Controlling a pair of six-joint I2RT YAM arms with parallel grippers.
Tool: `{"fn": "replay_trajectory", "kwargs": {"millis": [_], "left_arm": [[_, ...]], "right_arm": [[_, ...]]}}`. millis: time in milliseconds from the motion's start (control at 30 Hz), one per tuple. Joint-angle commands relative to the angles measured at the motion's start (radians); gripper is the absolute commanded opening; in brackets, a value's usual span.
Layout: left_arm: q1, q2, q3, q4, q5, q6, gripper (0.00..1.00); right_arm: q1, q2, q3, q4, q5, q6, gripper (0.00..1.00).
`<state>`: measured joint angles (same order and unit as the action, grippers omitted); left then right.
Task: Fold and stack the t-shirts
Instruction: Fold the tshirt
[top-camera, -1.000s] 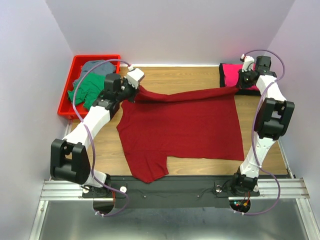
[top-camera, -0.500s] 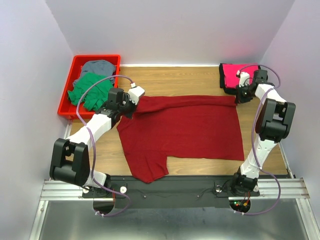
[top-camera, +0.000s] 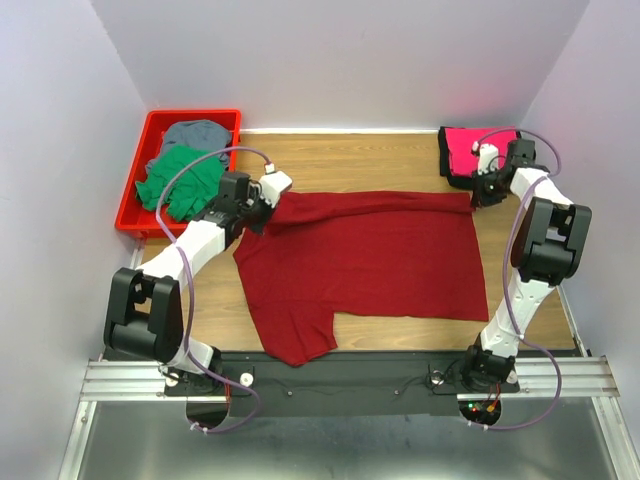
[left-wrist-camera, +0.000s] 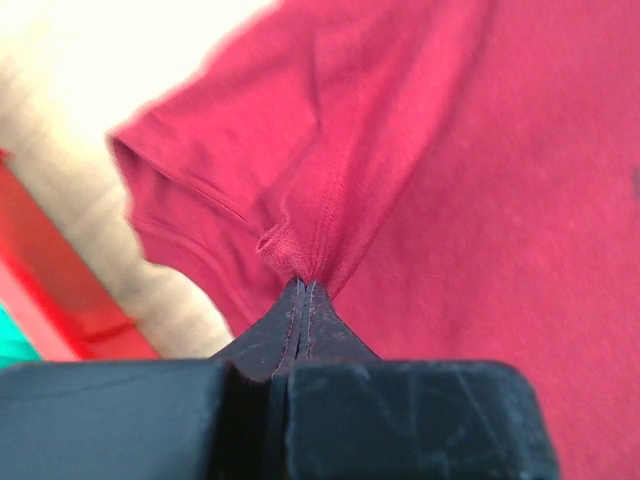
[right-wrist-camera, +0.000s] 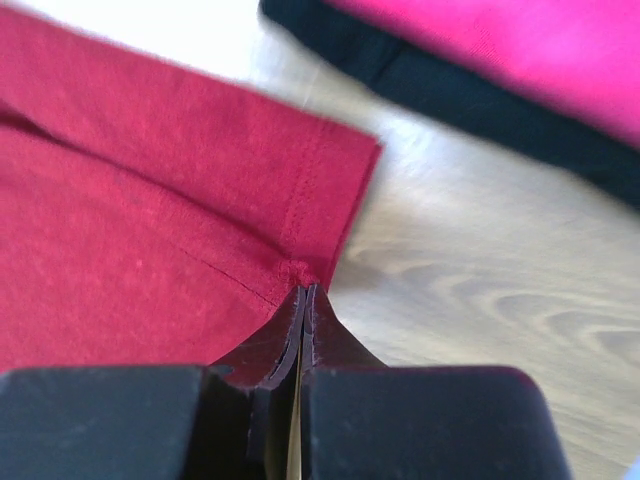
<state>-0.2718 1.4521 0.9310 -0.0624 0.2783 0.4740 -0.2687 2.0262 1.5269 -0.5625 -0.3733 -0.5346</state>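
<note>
Wooden tabletop (top-camera: 350, 150) carries the dark red t-shirt (top-camera: 370, 255) spread flat, and I pinch its far edge at both ends, left gripper (left-wrist-camera: 303, 292) closed on cloth beside the sleeve, right gripper (right-wrist-camera: 303, 292) on the hem corner, so the edge can fold over taut and even.

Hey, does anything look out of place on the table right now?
Only the red shirt: it lies skewed, one sleeve spilling past the table's near edge onto the black rail. Nothing looks damaged.
</note>
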Motion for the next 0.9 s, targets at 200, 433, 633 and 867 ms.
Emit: {"fn": "replay_trajectory", "kwargs": {"millis": [200, 433, 633, 867], "left_arm": [[0.052, 0.016, 0.206, 0.013, -0.011, 0.034, 0.00], [0.075, 0.013, 0.216, -0.022, 0.001, 0.090, 0.00], [0.077, 0.016, 0.166, -0.039, 0.024, 0.129, 0.00], [0.075, 0.068, 0.140, -0.132, 0.044, 0.215, 0.10]], "right_arm": [[-0.040, -0.041, 0.148, 0.027, -0.006, 0.035, 0.01], [-0.040, -0.083, 0.055, 0.027, -0.027, -0.011, 0.00], [-0.040, -0.112, -0.036, 0.029, -0.019, -0.054, 0.01], [-0.040, -0.089, -0.066, 0.015, 0.023, -0.085, 0.26]]}}
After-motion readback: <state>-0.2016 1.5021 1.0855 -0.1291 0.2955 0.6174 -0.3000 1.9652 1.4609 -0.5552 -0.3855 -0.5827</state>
